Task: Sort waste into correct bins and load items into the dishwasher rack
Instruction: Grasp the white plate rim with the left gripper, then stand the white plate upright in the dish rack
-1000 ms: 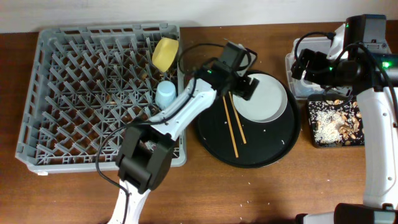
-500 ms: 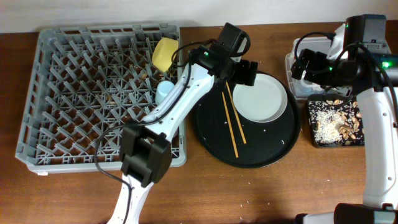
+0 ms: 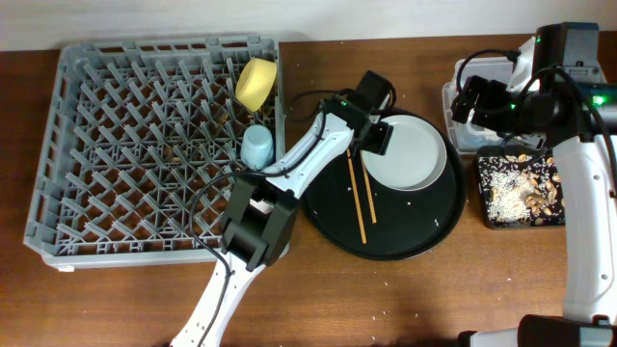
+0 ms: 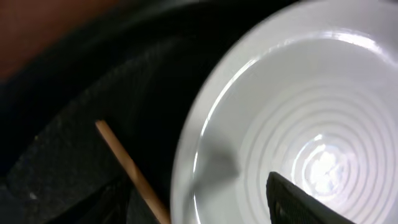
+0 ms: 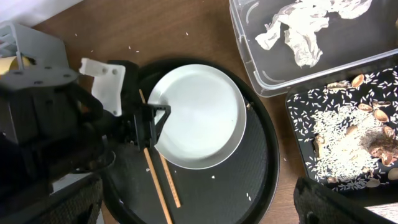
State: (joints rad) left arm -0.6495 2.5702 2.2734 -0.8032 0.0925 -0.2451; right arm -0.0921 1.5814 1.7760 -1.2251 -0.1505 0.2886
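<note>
The pale grey plate (image 3: 413, 149) lies on the round black tray (image 3: 405, 236), with two chopsticks (image 3: 362, 193) beside it on its left. My left gripper (image 3: 371, 138) is open at the plate's left edge. In the left wrist view the plate's rim (image 4: 186, 155) runs between the jaws (image 4: 199, 208), with a chopstick (image 4: 127, 168) just left of it. My right gripper (image 3: 475, 101) is open and empty above the clear tub (image 3: 453, 130). The yellow bowl (image 3: 255, 83) and light blue cup (image 3: 257, 146) stand in the dishwasher rack (image 3: 116, 145). The pinkish-white cup is not in view.
The clear tub (image 5: 249, 56) holds crumpled white napkins (image 5: 305, 25). The flat black tray (image 3: 487, 207) in front of it holds rice and brown scraps (image 5: 348, 134). A few rice grains lie on the round tray (image 5: 249, 196) and the brown table (image 3: 386, 308).
My left gripper has come down to the plate's left edge. The right arm has not moved.
</note>
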